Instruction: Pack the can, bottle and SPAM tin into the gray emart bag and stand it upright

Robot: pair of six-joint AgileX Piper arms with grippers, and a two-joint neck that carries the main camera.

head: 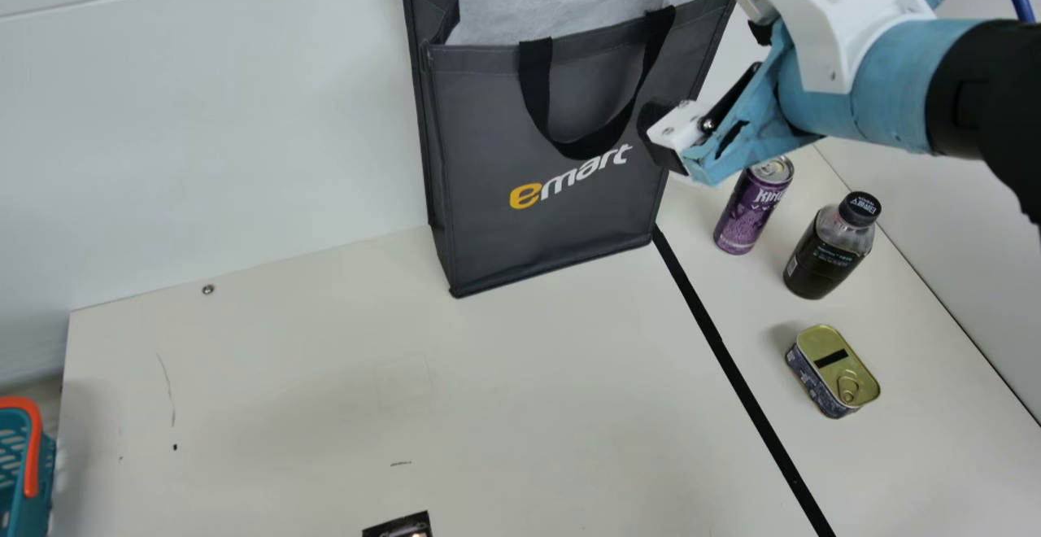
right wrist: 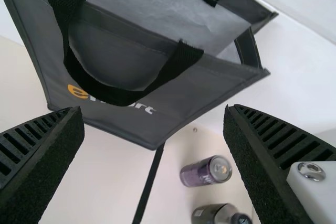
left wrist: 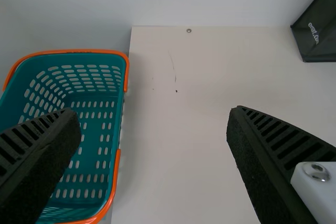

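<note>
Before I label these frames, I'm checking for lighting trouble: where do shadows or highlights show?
Main view: soft shadow on the table beside the SPAM tin; left wrist view: faint shadow along one side of the teal basket; right wrist view: pale highlights on the can, soft shading beside it.
</note>
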